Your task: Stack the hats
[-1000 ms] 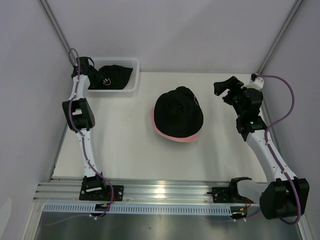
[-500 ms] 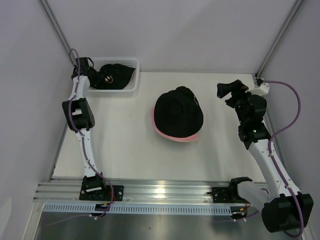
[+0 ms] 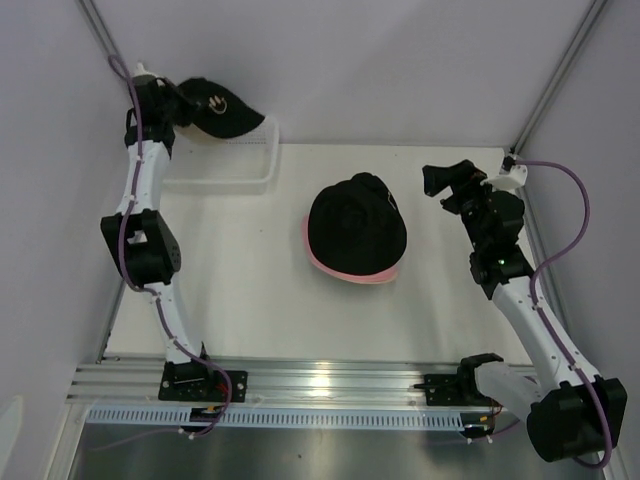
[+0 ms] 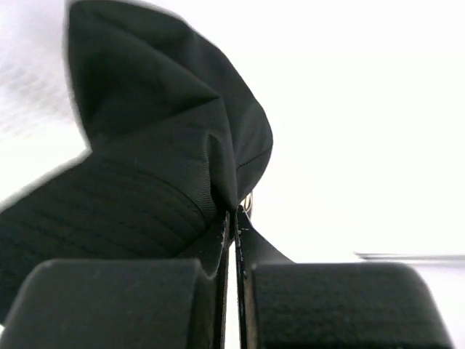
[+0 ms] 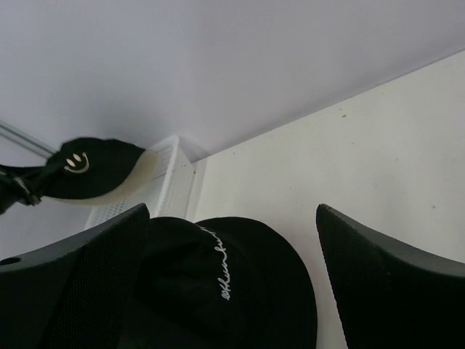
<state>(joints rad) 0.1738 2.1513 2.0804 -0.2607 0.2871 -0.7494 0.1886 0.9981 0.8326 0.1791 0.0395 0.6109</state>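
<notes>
A black hat (image 3: 222, 110) with a small light smiley mark hangs above the white basket, pinched by its brim in my left gripper (image 3: 188, 106). In the left wrist view the fingers (image 4: 320, 305) are shut on the black fabric (image 4: 145, 189). At mid-table a second black hat (image 3: 355, 222), with script stitching, lies on top of a pink hat (image 3: 345, 273) whose brim peeks out. My right gripper (image 3: 438, 182) hovers open to the right of this stack. Its wrist view looks over the stitched hat (image 5: 225, 283) toward the lifted hat (image 5: 87, 167).
The white mesh basket (image 3: 225, 172) stands at the back left corner, under the lifted hat, and shows as basket (image 5: 171, 185) in the right wrist view. Grey walls close in on the left, back and right. A metal rail (image 3: 330, 380) runs along the near edge.
My left gripper closed on the black hat in the basket and lifted it up out of the basket. The right gripper shifted slightly and stayed open.
</notes>
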